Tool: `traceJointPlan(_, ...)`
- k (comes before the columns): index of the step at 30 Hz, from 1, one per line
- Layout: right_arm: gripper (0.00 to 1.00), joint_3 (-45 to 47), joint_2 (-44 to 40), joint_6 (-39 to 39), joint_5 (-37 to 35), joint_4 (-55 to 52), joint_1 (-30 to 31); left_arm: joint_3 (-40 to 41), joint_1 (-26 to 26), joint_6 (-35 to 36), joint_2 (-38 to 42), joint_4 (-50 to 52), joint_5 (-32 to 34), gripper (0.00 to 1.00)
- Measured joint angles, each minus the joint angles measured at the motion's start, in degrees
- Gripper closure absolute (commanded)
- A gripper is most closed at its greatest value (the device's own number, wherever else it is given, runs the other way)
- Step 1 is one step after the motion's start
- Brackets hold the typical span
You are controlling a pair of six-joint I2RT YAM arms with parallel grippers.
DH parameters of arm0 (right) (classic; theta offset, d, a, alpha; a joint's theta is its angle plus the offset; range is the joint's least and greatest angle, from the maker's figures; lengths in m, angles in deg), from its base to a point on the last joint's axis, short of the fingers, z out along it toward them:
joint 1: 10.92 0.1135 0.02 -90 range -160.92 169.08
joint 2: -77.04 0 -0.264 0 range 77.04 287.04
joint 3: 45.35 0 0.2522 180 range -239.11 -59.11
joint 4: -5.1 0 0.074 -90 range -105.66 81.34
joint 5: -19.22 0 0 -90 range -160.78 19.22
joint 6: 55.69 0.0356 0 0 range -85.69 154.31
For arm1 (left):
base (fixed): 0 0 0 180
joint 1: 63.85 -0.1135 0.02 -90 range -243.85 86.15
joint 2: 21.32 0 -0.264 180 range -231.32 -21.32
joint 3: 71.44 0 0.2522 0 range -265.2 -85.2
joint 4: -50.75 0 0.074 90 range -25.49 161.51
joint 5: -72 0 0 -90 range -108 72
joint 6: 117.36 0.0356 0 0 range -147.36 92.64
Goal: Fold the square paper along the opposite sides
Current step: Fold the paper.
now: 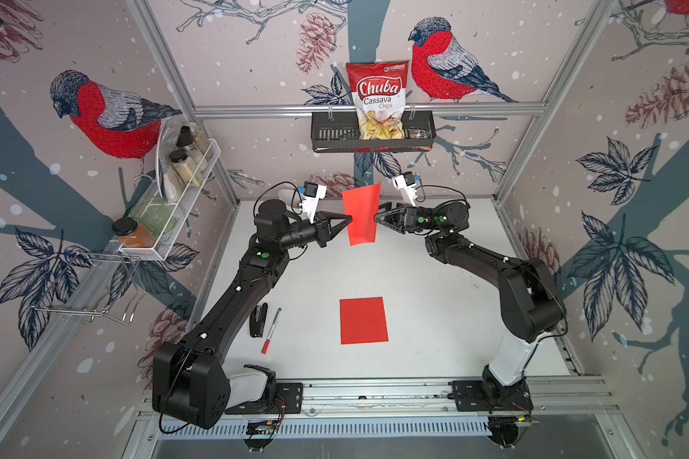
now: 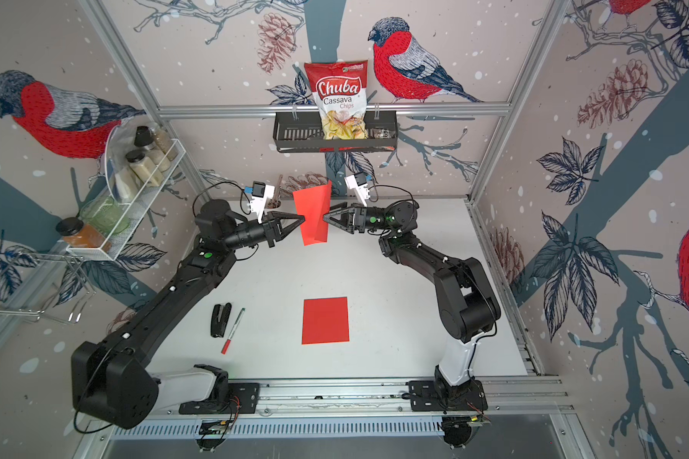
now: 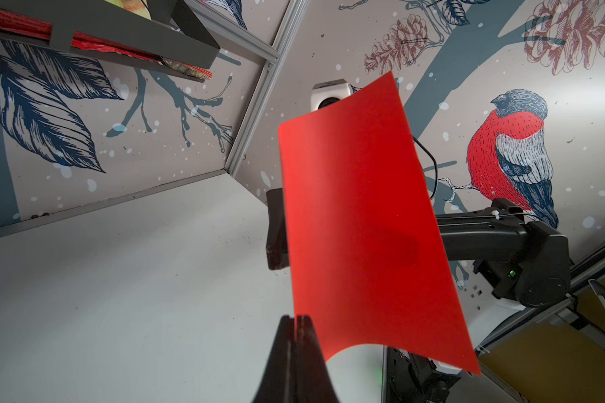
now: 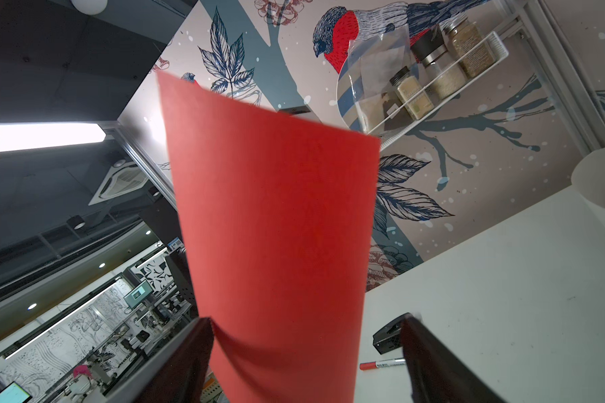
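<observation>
A red paper sheet (image 1: 361, 212) (image 2: 313, 214) hangs upright above the back of the table, slightly curved. My left gripper (image 1: 350, 217) (image 2: 303, 218) is shut on its left edge; in the left wrist view the jaws (image 3: 296, 319) pinch a lower corner of the sheet (image 3: 360, 216). My right gripper (image 1: 376, 217) (image 2: 325, 217) is open at the sheet's right edge. In the right wrist view the sheet (image 4: 276, 226) stands between its spread fingers (image 4: 305, 319), close against one of them. A second red paper (image 1: 362, 320) (image 2: 325, 320) lies flat on the table near the front.
A black stapler (image 1: 258, 320) and a red marker (image 1: 271, 330) lie on the table to the left of the flat paper. A black basket (image 1: 327, 137) with a chips bag (image 1: 376, 101) hangs on the back wall. A white rack (image 1: 184, 186) of jars hangs on the left wall.
</observation>
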Motion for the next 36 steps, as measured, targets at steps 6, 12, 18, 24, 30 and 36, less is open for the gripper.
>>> traceJointPlan(6, 0.25, -1.38, 0.07, -4.0, 2.29, -5.01, 1.16, -0.42, 0.0, 0.46, 0.39, 0.66, -0.44, 1.0)
traceJointPlan(12, 0.35, -4.81, -1.57, -16.04, 3.89, -20.65, 2.4, -1.16, 0.02, 0.57, 0.63, 0.81, -1.73, 1.0)
traceJointPlan(18, 0.47, -7.54, -3.06, -28.7, 3.96, -36.5, 3.34, -1.07, 0.31, 0.28, 1.42, 0.28, -3.45, 1.0)
traceJointPlan(24, 0.55, -7.63, -3.85, -33.9, 3.93, -43.23, 3.37, -0.42, 0.42, -0.68, 1.62, -0.87, -5.31, 0.94)
traceJointPlan(30, 0.56, -8.48, -4.81, -37.33, 3.85, -47.47, 3.87, 0.0, 0.46, -2.05, 1.64, -2.54, -6.43, 0.89)
traceJointPlan(36, 0.57, -9.09, -4.92, -39.91, 3.04, -51.06, 4.11, 0.11, 0.66, -2.29, 1.81, -3.15, -7.28, 0.88)
